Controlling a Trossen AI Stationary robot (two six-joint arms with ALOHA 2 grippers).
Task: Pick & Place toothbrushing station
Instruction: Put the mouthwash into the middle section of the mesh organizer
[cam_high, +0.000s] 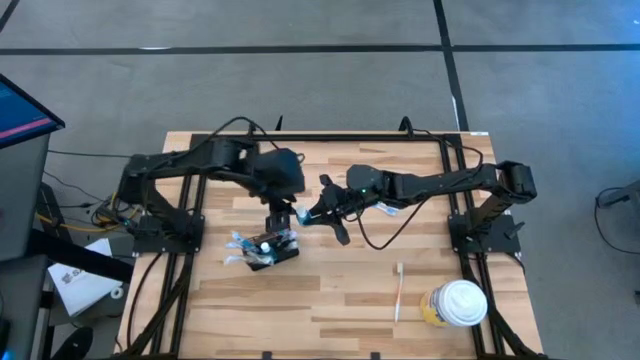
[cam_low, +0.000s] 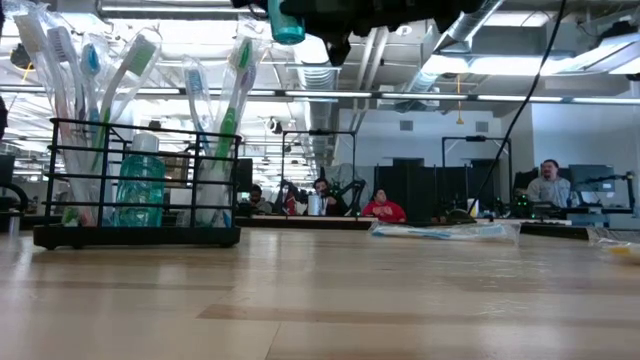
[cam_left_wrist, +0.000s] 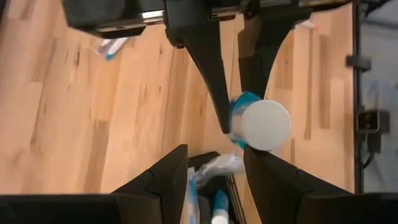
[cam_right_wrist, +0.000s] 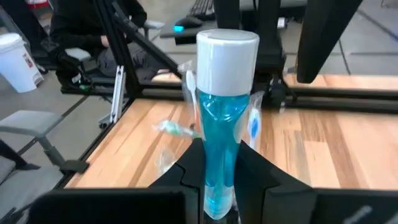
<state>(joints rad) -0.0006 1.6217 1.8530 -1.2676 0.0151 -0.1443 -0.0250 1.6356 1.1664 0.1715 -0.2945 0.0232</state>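
Bright overhead ceiling lights, soft shadows, blurred wrist-view foregrounds

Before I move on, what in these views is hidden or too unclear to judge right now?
- High view: contents of the holder box are too small to count; the left gripper overhangs it.
- Low view: both grippers are cut off by the top edge; only the blue bottle tip shows.
- Right wrist view: the bottle's base is hidden between the right gripper fingers.
- Lone toothbrush: bristle end unreadable.

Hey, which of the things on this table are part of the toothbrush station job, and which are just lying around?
Job: black holder box; blue bottle held in the right gripper; left gripper, open above the box.
Lying about: loose toothbrush; white-lidded cup.
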